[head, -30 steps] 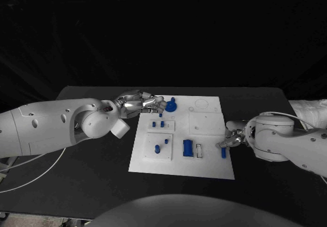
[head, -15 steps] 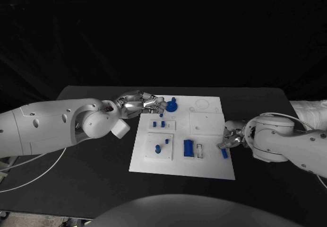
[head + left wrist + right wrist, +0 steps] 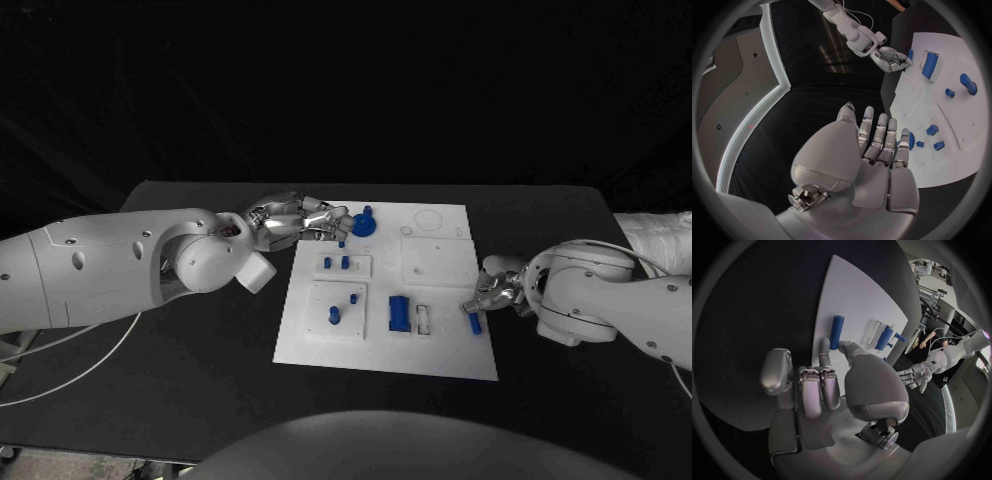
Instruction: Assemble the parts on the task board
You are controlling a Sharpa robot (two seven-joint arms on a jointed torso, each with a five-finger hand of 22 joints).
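Note:
The white task board [image 3: 433,350] lies mid-table with blue parts on it. My left hand [image 3: 296,221] hovers at its far left corner, fingers reaching toward a round blue knob part [image 3: 362,225]. The left wrist view shows that hand [image 3: 876,150] flat and holding nothing, the knob [image 3: 909,141] just past its fingertips. My right hand [image 3: 493,294] is at the board's right edge, holding a blue rod [image 3: 473,322] by its end. In the right wrist view the thumb and a finger [image 3: 824,347] grip the rod [image 3: 836,330].
Two small blue pegs [image 3: 336,262] stand in a raised plate. A blue piece [image 3: 333,313] and a blue block [image 3: 398,313] sit nearer me, beside a white slot [image 3: 423,318]. Black table surrounds the board.
My right arm has drifted slightly to the right and the hand stays on the rod. The left hand has barely moved.

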